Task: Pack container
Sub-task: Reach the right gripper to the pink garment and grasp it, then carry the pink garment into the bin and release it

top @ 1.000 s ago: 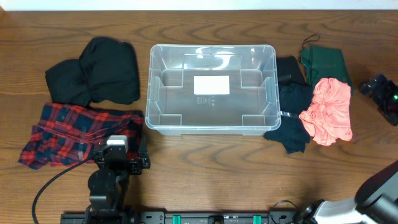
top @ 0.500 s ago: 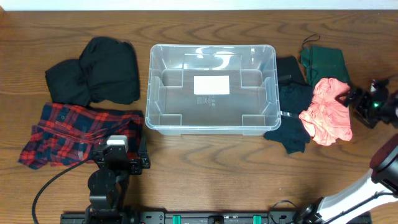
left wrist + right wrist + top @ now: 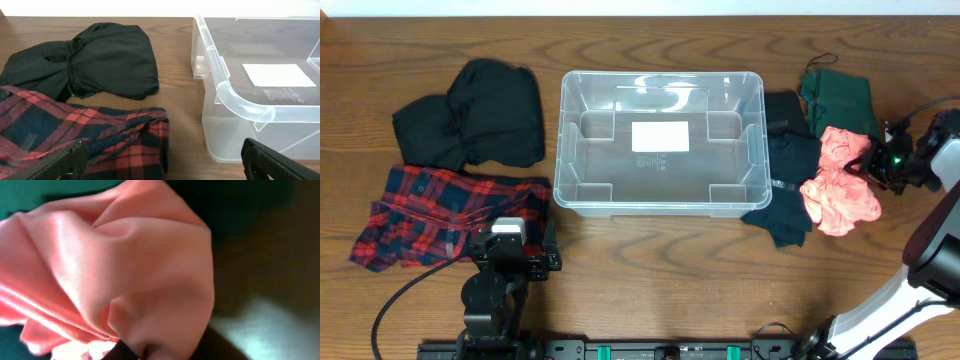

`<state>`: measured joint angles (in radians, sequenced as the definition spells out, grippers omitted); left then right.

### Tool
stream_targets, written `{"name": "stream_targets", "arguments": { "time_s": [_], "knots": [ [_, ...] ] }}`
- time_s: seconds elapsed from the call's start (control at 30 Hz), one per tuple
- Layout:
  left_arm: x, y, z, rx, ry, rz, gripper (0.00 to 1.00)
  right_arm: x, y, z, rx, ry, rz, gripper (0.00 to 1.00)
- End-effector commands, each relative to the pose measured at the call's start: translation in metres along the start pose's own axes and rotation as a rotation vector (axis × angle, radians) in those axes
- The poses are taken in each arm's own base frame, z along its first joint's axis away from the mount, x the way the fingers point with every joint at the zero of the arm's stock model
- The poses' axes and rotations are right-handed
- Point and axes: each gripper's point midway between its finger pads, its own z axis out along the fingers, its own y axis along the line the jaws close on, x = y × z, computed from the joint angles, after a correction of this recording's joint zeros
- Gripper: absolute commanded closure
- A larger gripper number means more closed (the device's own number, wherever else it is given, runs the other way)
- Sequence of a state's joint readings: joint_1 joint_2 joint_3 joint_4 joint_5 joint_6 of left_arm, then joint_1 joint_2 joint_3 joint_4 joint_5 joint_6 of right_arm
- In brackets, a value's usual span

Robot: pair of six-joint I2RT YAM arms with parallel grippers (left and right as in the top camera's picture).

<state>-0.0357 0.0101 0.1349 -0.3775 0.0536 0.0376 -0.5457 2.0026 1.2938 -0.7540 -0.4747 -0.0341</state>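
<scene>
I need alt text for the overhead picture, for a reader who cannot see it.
An empty clear container sits mid-table with clothes on both sides. The right gripper is at a pink garment beside dark clothes and a green garment; the open left gripper is near a red plaid shirt and black garments.

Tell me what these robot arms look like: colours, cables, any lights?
The left arm is black and blocky with a pale grey block on top and a black cable trailing away. Its fingers are dark bars. The right arm has a white link, a black head and a small green light.
</scene>
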Motion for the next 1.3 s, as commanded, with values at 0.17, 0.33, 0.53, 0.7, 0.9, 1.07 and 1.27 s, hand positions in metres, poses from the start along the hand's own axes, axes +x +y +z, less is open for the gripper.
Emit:
{"name": "stream_targets", "arguments": {
  "time_s": [0.17,0.33,0.53,0.7,0.9,1.07,1.27],
  "knots": [
    [0.009,-0.002,0.003,0.012,0.018,0.004,0.02,0.004,0.142,-0.123,-0.253,-0.225,-0.218,0.99],
    [0.009,-0.002,0.003,0.012,0.018,0.004,0.02,0.039,0.227,-0.179,-0.348,-0.344,-0.364,0.99],
    [0.009,-0.002,0.003,0.012,0.018,0.004,0.02,0.088,0.313,-0.199,-0.488,-0.35,-0.392,0.99],
    [0.009,-0.002,0.003,0.012,0.018,0.004,0.02,0.105,0.342,-0.163,-0.431,-0.287,-0.188,0.99],
    [0.009,-0.002,0.003,0.012,0.018,0.004,0.02,0.106,0.351,-0.089,-0.307,-0.209,-0.072,0.99],
    [0.009,-0.002,0.003,0.012,0.018,0.004,0.02,0.097,0.338,-0.033,-0.223,-0.141,0.016,0.99],
    [0.009,-0.002,0.003,0.012,0.018,0.004,0.02,0.098,0.326,0.008,-0.154,-0.092,0.037,0.99]
  ]
}}
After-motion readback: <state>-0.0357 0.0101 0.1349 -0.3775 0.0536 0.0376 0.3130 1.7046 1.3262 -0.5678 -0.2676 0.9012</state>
